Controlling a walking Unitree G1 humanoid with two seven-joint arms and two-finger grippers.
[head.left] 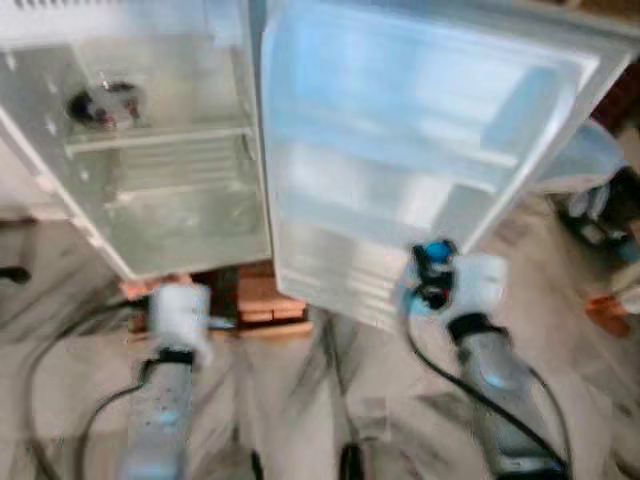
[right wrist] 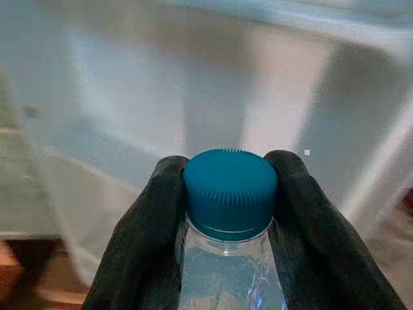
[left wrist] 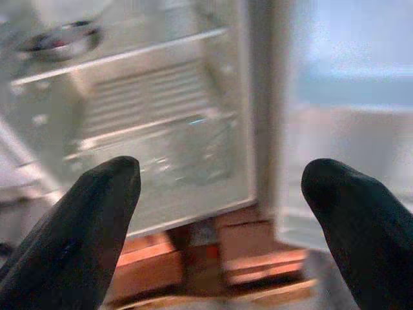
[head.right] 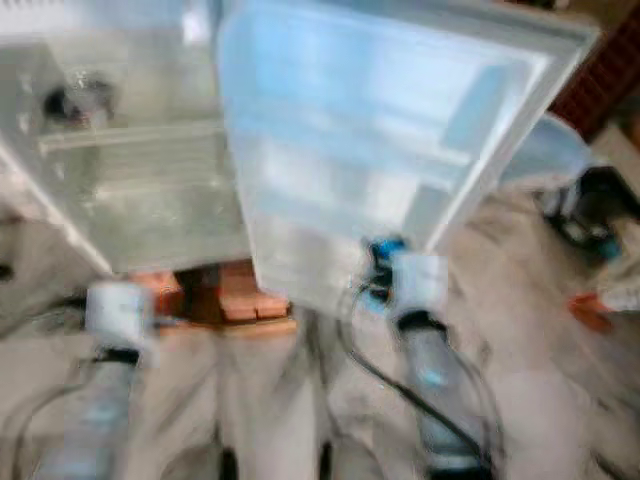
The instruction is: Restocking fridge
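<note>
This looks like a lived-in home rather than a lab or shop: a small white fridge [head.left: 170, 150] stands open right on the floor, propped on a few reddish bricks [head.left: 262, 298], with its door [head.left: 420, 150] swung wide to show pale moulded shelves inside. The floor [head.left: 300, 400] around it is light stone or tile with grey veining, and dark cables [head.left: 60, 350] loop along the robot's arms above it. Off to the right some household clutter [head.left: 600, 200] lies about on the floor, too blurred to name
</note>
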